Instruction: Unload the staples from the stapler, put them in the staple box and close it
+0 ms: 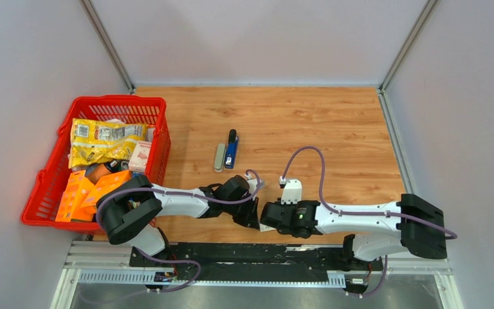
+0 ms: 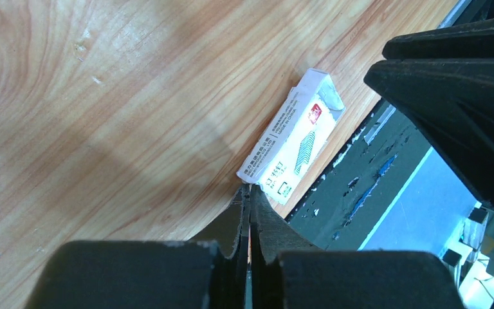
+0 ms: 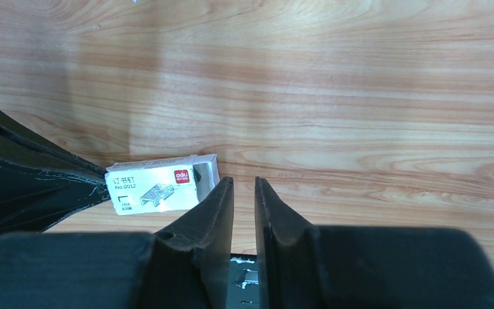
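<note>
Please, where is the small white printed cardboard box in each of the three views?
Top external: the small white printed cardboard box shows only as a sliver, low centre.
Left wrist: right of centre, lying diagonally.
Right wrist: lower left.
Shared landmark: the black rail along the near edge, beside the box.

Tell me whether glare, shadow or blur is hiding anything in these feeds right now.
Top view: even light, sharp, the blue stapler clear though small. Left wrist view: the white box is sharp, a soft shadow darkens the table beside it, the left gripper is dark and soft-edged. Right wrist view: mild glare on the box's face, print still legible, shadow across the left side.
</note>
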`<state>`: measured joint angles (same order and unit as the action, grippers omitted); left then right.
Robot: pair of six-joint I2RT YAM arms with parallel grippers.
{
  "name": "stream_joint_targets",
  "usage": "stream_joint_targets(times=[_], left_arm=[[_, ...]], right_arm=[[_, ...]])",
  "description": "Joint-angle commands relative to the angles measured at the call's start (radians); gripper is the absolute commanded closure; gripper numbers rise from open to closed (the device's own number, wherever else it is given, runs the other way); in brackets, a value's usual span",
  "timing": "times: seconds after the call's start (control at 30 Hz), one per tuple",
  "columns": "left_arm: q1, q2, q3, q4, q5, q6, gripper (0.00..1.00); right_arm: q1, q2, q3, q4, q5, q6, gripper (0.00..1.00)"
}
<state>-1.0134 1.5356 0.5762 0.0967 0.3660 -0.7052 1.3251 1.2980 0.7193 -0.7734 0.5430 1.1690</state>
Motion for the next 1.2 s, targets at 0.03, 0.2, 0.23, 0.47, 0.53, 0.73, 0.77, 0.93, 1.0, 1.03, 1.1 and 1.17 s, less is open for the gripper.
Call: stream_joint_targets(times=[0.03, 0.2, 0.23, 0.47, 0.53, 0.73, 0.77, 0.93, 1.0, 1.03, 1.1, 1.17], left_arm=[[-0.005, 0.017, 0.011, -0.006, -0.007, 0.026, 1.0], [-0.005, 0.008, 0.007, -0.017, -0.012, 0.024, 1.0], [-0.005, 0.009, 0.005, -0.015, -0.015, 0.024, 1.0], [-0.005, 0.014, -0.001, -0.011, -0.013, 0.018, 1.0], [-0.005, 0.011, -0.002, -0.011, -0.013, 0.018, 1.0], [-0.005, 0.018, -0.003, -0.006, -0.015, 0.019, 1.0], [-0.005, 0.021, -0.003, -0.008, -0.015, 0.019, 1.0], [-0.005, 0.034, 0.001, 0.003, -0.009, 0.019, 1.0], [-0.005, 0.038, 0.007, 0.006, -0.006, 0.021, 1.0], [-0.005, 0.041, 0.005, 0.006, -0.006, 0.021, 1.0], [-0.005, 0.044, 0.008, 0.009, -0.004, 0.021, 1.0], [-0.005, 0.047, 0.01, 0.011, -0.001, 0.023, 1.0]], right_arm=[[-0.015, -0.016, 0.008, -0.018, 0.058, 0.023, 0.83], [-0.035, 0.007, 0.0, 0.022, 0.038, -0.008, 0.96], [-0.038, 0.014, -0.001, 0.035, 0.031, -0.011, 0.98], [-0.046, 0.069, -0.02, 0.118, -0.021, -0.029, 1.0], [-0.046, 0.086, -0.018, 0.141, -0.043, -0.034, 1.0], [-0.044, 0.118, -0.004, 0.195, -0.087, -0.052, 1.0], [-0.043, 0.122, 0.0, 0.201, -0.095, -0.055, 1.0], [-0.033, 0.15, 0.017, 0.233, -0.124, -0.061, 1.0], [-0.03, 0.159, 0.023, 0.25, -0.138, -0.06, 1.0], [-0.03, 0.164, 0.025, 0.261, -0.146, -0.058, 1.0], [-0.03, 0.17, 0.026, 0.281, -0.159, -0.055, 1.0], [-0.03, 0.172, 0.028, 0.295, -0.17, -0.054, 1.0]])
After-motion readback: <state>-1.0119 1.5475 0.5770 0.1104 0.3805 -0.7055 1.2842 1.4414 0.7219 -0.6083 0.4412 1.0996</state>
